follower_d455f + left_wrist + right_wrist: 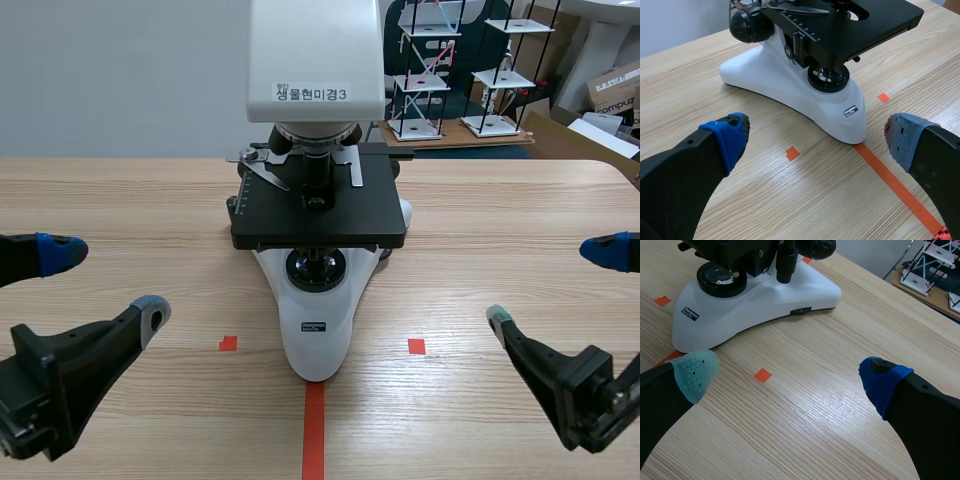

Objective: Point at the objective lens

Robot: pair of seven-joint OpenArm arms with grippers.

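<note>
Approach notes: pointing not begun

L black two-finger tool (105,283) released, well above wooden counter (120,200). Centre: white-and-black microscope (316,330), dark objective lens (318,165) btwn head (315,50) & stage (320,215). R tool (548,285) released. Lift either arm, aim tip at lens, no contact.

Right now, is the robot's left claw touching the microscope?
Apart. The scene view shows the open left gripper off to one side of the microscope, with bare wooden table plainly between them.
</note>
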